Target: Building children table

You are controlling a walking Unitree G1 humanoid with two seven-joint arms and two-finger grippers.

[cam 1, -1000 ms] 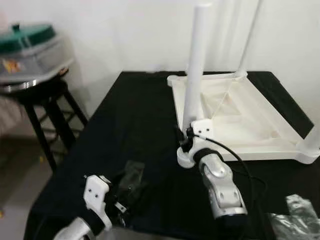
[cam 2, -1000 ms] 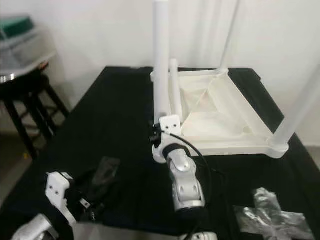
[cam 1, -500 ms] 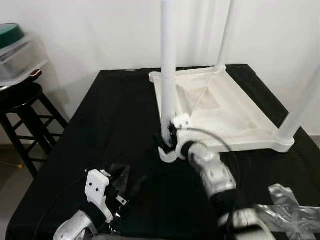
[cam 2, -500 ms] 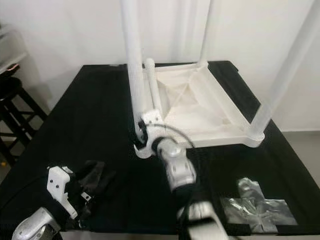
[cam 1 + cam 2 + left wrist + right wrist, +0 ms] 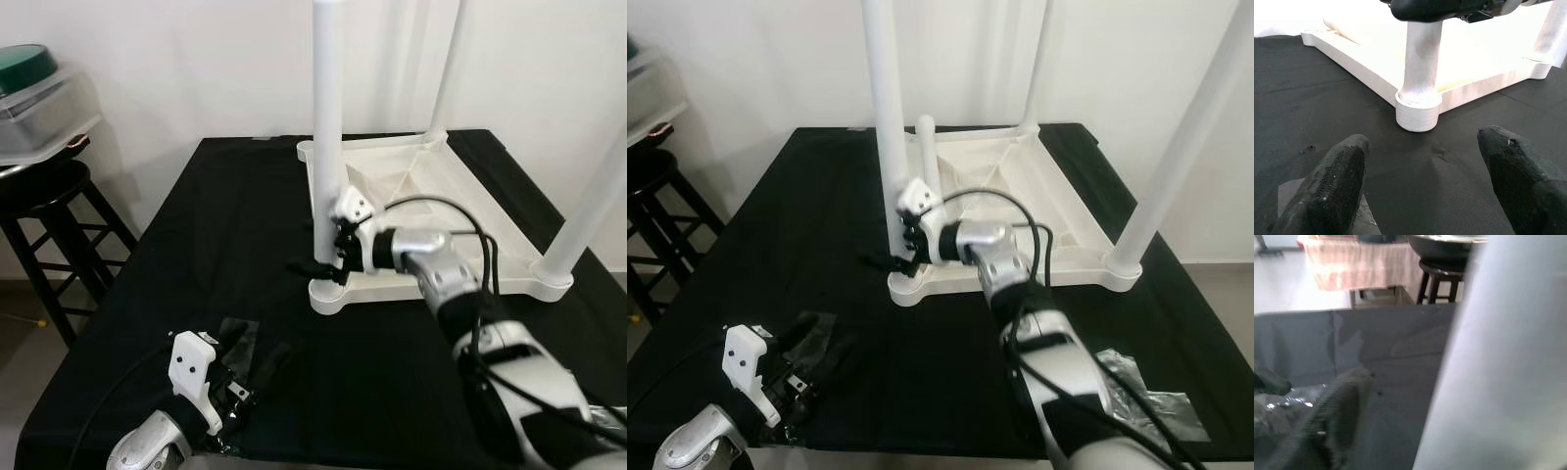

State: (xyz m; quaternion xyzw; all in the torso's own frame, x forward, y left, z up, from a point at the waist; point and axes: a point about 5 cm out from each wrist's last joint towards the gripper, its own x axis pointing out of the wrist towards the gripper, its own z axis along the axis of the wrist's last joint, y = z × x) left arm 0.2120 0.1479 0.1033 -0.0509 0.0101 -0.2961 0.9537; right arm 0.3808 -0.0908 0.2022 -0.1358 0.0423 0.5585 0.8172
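The right gripper (image 5: 328, 257) has risen from the corner socket (image 5: 328, 294) up the near leg (image 5: 327, 137)

A plain home room: white walls (image 5: 196, 59), a black-clothed table (image 5: 225, 225), and a black wooden stool (image 5: 59, 211) (a lidded container (image 5: 39, 93) on it).

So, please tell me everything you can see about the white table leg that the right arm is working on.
The table leg is a round white tube, plastic by its look, standing upright in the near left corner socket of the upside-down white tabletop, which lies on a black cloth. Its top runs out of frame. The right end effector is at its lower part, just above the socket, one black finger on the left side of the leg. Two other legs stand at the right-hand corners.
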